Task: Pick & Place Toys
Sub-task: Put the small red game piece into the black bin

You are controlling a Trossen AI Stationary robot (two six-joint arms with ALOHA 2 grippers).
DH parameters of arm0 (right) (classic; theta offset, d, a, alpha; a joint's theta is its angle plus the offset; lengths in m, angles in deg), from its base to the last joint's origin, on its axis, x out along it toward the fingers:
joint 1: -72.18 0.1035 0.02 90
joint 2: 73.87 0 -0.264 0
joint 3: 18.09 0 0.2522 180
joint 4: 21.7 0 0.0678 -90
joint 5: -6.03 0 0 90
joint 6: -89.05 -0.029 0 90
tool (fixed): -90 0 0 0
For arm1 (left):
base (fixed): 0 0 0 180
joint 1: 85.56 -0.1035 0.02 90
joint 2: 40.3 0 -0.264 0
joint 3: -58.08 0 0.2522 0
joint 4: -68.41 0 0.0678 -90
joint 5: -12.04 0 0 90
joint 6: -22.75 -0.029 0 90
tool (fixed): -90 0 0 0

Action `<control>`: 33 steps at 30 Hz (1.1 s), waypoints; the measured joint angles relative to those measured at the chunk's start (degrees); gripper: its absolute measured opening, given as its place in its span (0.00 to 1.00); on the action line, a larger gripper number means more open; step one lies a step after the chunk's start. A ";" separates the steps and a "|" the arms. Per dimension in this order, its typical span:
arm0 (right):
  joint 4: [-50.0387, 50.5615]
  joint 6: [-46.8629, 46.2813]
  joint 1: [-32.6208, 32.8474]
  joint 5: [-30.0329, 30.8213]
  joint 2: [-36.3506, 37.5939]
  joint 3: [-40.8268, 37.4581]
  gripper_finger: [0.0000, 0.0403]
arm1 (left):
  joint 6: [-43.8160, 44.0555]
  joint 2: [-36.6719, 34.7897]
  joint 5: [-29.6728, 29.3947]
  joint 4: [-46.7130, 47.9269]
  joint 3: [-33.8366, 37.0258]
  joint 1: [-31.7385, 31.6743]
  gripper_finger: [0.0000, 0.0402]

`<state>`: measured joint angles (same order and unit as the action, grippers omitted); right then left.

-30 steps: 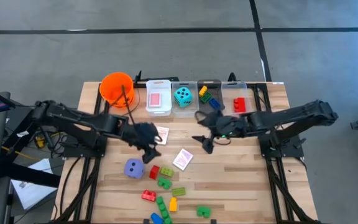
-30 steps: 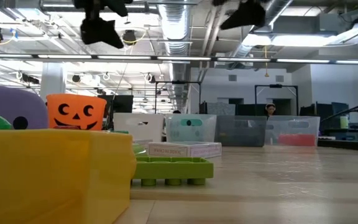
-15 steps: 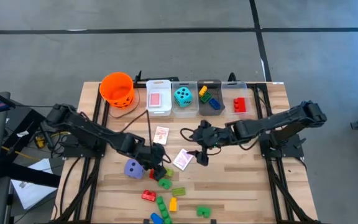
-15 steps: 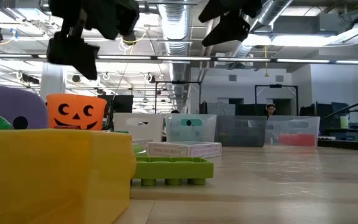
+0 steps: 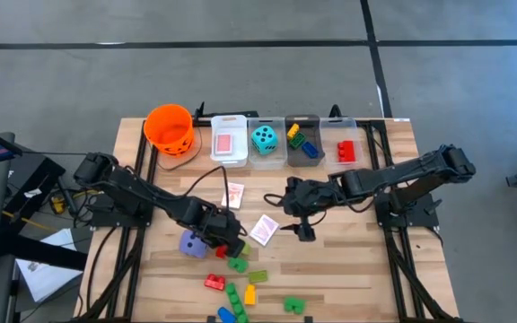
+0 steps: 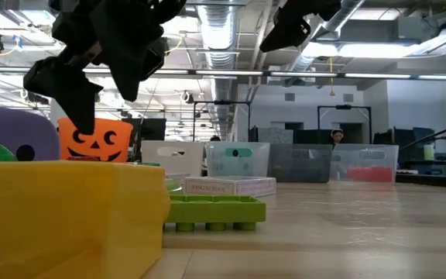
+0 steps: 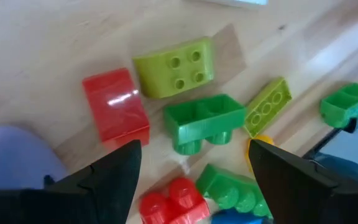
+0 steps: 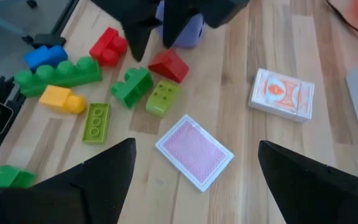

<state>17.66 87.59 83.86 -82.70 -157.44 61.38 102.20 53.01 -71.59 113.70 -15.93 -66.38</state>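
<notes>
High view: the left hand (image 5: 225, 244) hangs low over the cluster of loose bricks beside the purple die (image 5: 192, 243), and the right hand (image 5: 304, 224) hovers just beside the pink-backed card (image 5: 264, 230) box lying on the bench (image 5: 348, 269). Both look to be in the approach step of a pick, nothing yet lifted. Along the far edge stand the orange bucket (image 5: 169, 127) and a row of bins (image 5: 281, 142), already holding a card, the teal die and some bricks.

Low view: the left hand (image 6: 76, 85) shows dark, high above the near bricks; a flat green brick (image 6: 215, 209) lies level on the bench. The right hand's fingers I cannot read here.

Left wrist view: the hand is open, fingers (image 7: 114, 177) spread to either side of the red brick (image 7: 115, 106) and the green brick (image 7: 204, 121). The red brick's long axis runs roughly along the line of the fingers. The next move calls for dropping lower and centring on one brick before closing.

Right wrist view: this hand is open too, fingers (image 8: 104, 171) wide, with the pink card (image 8: 194, 151) box between them, lying flat, its corners turned diagonal to the fingers. Being a box of cards, it will likely need the wrist turned square to a short edge.
</notes>
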 joint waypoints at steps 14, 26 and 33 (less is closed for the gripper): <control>-1.29 -2.46 -1.03 0.05 0.00 0.00 0.82 | 0.46 -0.02 -3.40 4.74 0.02 0.00 0.72; -1.15 -3.08 -3.25 0.20 -0.09 0.00 0.82 | -0.03 2.04 -3.41 5.89 0.04 -0.17 0.72; -1.02 -3.25 -3.16 0.20 -0.13 0.00 0.82 | 0.09 3.44 -3.37 5.32 0.02 -0.17 0.72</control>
<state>16.65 84.34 80.70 -82.50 -157.57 61.38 102.29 56.45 -74.96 119.02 -15.91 -66.56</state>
